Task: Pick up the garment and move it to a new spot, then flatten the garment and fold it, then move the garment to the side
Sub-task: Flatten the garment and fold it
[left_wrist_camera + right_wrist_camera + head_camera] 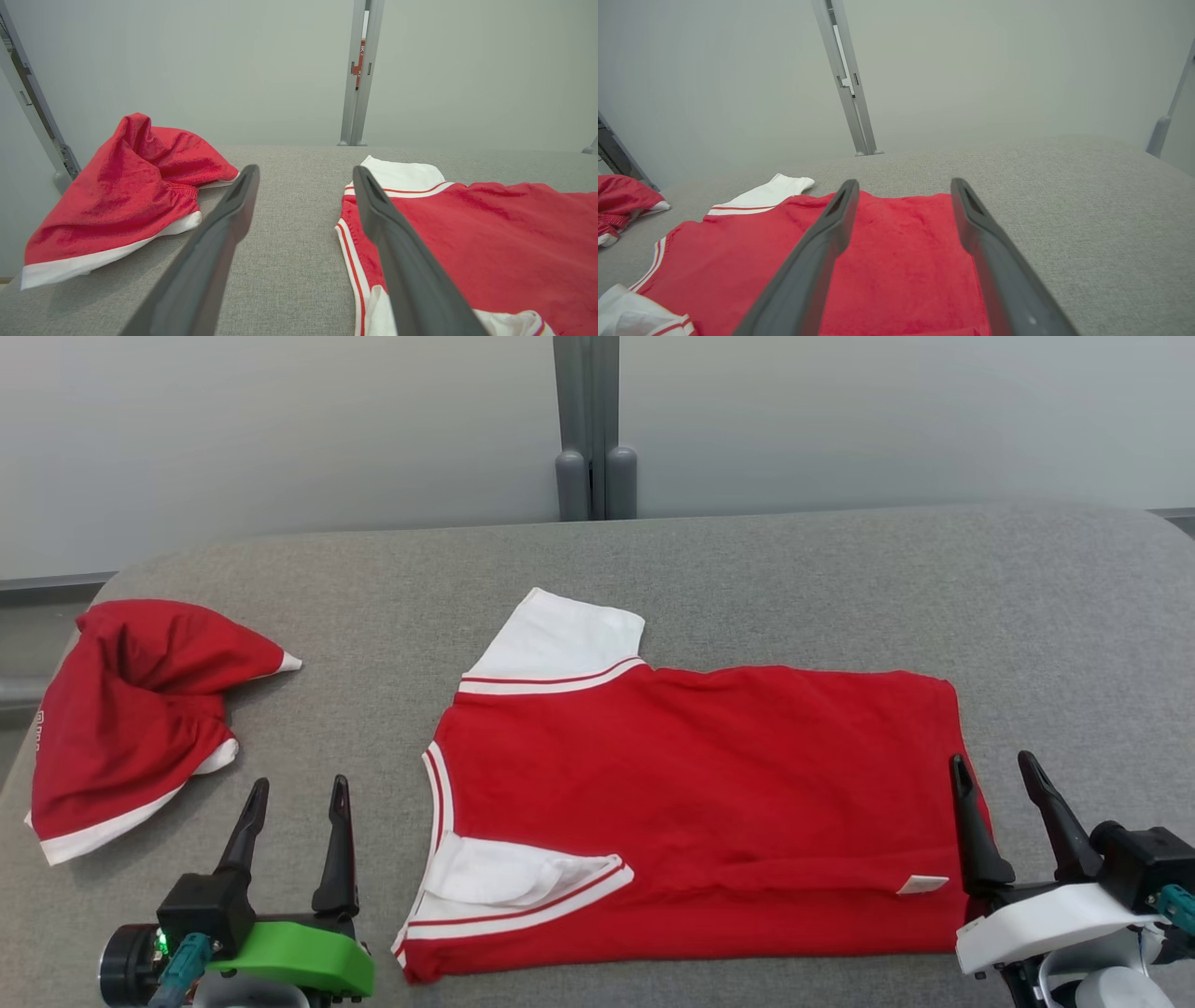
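Note:
The garment (691,803), a red shirt with white sleeves and white-striped trim, lies flat on the grey table (747,569), its near long side folded over with a white label showing. It also shows in the left wrist view (490,242) and the right wrist view (887,261). My left gripper (297,786) stands open at the lower left, just left of the shirt's collar end, nothing between its fingers (224,233). My right gripper (995,765) is open at the shirt's right hem, its left finger (826,233) over the cloth.
A second red garment with white trim (131,719) lies bunched at the table's left edge, also in the left wrist view (121,196). A grey post (588,429) stands behind the table's far edge against a pale wall.

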Available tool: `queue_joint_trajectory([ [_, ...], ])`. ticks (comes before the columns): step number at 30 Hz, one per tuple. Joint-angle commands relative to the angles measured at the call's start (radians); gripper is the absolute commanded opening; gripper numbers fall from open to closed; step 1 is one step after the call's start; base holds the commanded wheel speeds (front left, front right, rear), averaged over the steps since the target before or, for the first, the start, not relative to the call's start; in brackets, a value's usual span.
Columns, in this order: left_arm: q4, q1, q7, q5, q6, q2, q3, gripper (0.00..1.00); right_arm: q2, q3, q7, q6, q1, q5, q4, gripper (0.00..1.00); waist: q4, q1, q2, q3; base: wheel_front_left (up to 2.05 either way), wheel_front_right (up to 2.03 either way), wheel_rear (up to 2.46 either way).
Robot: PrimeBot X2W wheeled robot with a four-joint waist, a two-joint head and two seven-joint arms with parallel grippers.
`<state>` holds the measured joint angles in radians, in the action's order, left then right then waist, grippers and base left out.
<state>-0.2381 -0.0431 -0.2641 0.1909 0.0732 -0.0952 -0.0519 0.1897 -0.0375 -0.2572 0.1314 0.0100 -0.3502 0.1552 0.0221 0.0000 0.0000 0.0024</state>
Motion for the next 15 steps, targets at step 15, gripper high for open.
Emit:
queue_joint_trajectory([
  [15, 0.022, 0.039, 0.0, -0.015, 0.011, 0.029, 0.085, 1.0, -0.055, 0.039, -0.009, -0.001, 0.048, 0.074, -0.066, 1.0, 0.004, 0.0, 0.0, 0.006, 0.0, 0.0, 0.0],
])
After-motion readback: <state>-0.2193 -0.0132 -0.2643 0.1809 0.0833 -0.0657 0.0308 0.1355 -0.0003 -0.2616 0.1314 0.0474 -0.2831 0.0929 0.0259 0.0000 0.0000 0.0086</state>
